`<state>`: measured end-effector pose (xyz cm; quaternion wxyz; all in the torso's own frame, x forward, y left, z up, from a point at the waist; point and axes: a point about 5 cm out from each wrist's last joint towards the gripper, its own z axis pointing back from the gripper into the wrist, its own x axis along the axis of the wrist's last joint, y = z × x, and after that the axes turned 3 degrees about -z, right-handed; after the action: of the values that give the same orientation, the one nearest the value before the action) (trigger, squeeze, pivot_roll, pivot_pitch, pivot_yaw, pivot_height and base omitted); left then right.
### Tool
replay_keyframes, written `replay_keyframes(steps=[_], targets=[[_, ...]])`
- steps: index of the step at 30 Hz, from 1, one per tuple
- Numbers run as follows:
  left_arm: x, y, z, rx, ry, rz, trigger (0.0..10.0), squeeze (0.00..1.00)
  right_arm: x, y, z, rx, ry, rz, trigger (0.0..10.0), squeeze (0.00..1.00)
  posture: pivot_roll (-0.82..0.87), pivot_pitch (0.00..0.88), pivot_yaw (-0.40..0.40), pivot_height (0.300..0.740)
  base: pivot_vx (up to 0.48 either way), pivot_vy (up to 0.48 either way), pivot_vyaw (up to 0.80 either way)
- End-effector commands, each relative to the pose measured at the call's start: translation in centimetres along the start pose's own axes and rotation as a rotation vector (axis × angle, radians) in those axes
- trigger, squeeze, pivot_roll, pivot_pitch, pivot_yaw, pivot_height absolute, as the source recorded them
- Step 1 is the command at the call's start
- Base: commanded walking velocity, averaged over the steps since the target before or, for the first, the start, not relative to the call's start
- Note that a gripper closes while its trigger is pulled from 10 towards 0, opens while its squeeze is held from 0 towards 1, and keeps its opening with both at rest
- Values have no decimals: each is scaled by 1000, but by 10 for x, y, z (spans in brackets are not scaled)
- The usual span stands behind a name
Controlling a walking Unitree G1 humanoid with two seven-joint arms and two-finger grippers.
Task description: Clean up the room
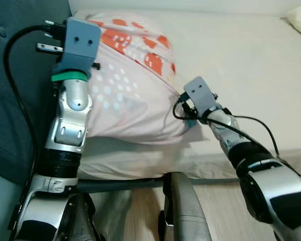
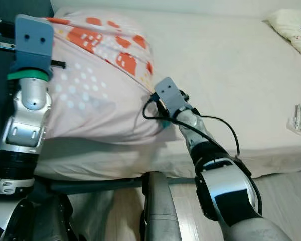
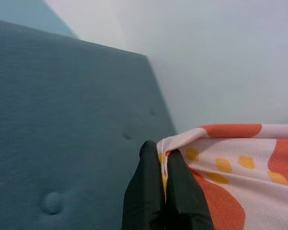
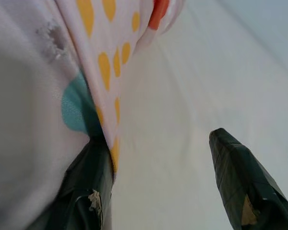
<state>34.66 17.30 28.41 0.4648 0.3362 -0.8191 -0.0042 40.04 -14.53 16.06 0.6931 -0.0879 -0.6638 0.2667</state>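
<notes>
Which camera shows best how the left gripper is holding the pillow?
The left wrist view: the left gripper has its black fingers shut on a corner of the pillow, beside the blue headboard. The eye views show the whole pillow on the bed, with that arm's wrist hiding the pinch.

Nothing readable anywhere tbh, no text, labels, brands or nrs. The pillow (image 1: 125,95) just has a print: orange blocks w/ white dots, yellow dots, a teal patch, no letters in it. Second pillow (image 2: 291,25) at the far corner of the bed (image 2: 231,65) has some dark marks, too small to read. Grey camera housings on both wrists are blank, just two small holes each.
</notes>
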Motion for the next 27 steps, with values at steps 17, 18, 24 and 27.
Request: replay_keyframes(steps=[17, 18, 24, 27], targets=[[-39, -72, 50, -462, 199, -34, 10000, 1000, -34, 53, 19, 259, -28, -409, 10000, 0, -71, 68, -24, 526, 0, 0, 0], [-36, -74, 50, -460, 171, -41, 10000, 1000, -37, 58, 26, 335, -70, -503, 10000, 0, -80, 65, -24, 526, 0, 0, 0], [-31, -69, 53, -478, 108, -90, 10000, 1000, -52, 62, 67, 495, -142, -591, 10000, 0, -97, 65, -17, 526, 0, 0, 0], [-31, -56, 61, -554, 107, -57, 10000, 0, -71, 69, 105, 537, -95, -564, 10000, 0, -105, 68, -11, 526, 0, 0, 0]])
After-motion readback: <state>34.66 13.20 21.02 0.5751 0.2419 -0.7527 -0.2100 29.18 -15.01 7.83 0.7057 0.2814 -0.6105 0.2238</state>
